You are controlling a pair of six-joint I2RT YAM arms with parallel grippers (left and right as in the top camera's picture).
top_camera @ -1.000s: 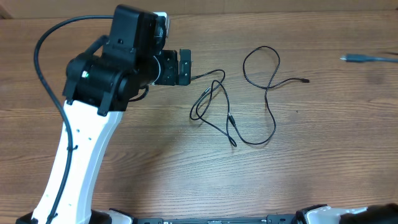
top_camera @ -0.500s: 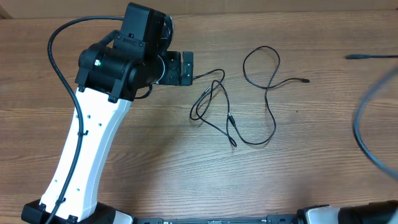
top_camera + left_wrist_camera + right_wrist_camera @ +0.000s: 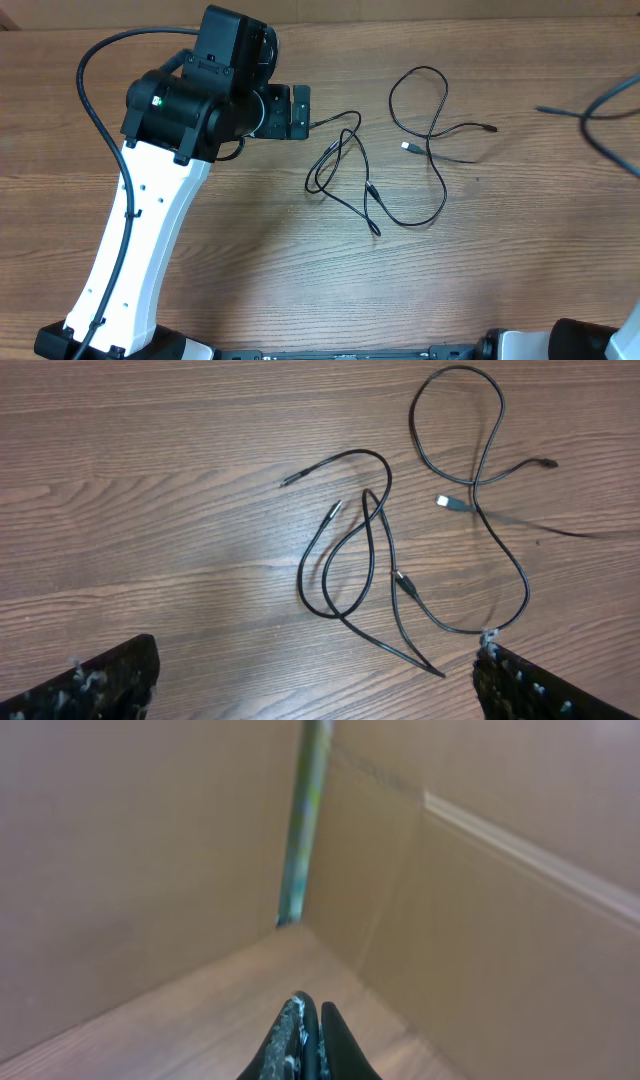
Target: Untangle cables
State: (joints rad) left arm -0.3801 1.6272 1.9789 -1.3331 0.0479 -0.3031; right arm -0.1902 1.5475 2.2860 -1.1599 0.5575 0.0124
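The cables (image 3: 370,190) lie loose on the wooden tabletop (image 3: 250,290), around the middle of its far half. One is doubled into narrow crossed loops. Another curves in a wider S toward the right edge, with a silver plug (image 3: 405,146) beside it. The left gripper (image 3: 298,110) stands just left of the loops, jaws spread as wide as they go and holding nothing. One thin cable end reaches close to it. The right gripper (image 3: 308,1012) is closed tight on a thin cable. Its wrist view shows brown panels meeting in a corner and a thin upright rod.
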